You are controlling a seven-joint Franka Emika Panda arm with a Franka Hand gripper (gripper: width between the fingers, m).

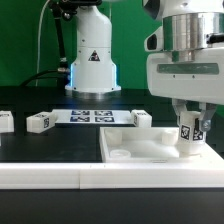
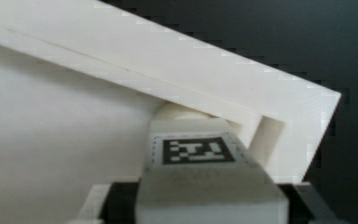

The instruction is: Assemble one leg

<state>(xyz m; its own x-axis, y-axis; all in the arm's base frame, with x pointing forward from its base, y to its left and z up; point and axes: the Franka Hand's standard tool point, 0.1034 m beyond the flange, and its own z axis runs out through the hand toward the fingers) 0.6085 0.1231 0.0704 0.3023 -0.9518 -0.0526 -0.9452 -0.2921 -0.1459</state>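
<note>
My gripper [image 1: 189, 127] is shut on a leg [image 1: 188, 140], a small white block with a black-and-white tag, and holds it upright over the near right corner of the tabletop [image 1: 140, 152], a large white square tray with a raised rim. In the wrist view the leg [image 2: 199, 152] sits between my dark fingers [image 2: 123, 203], with its far end close to the inner corner of the tabletop's rim [image 2: 194, 75]. Whether the leg touches the tabletop is hidden.
Three more white legs lie on the black table behind the tabletop: one at the exterior view's left edge [image 1: 5, 121], one beside it [image 1: 40, 123] and one further right [image 1: 140, 119]. The marker board [image 1: 90, 116] lies between them. The arm's base [image 1: 92, 60] stands behind.
</note>
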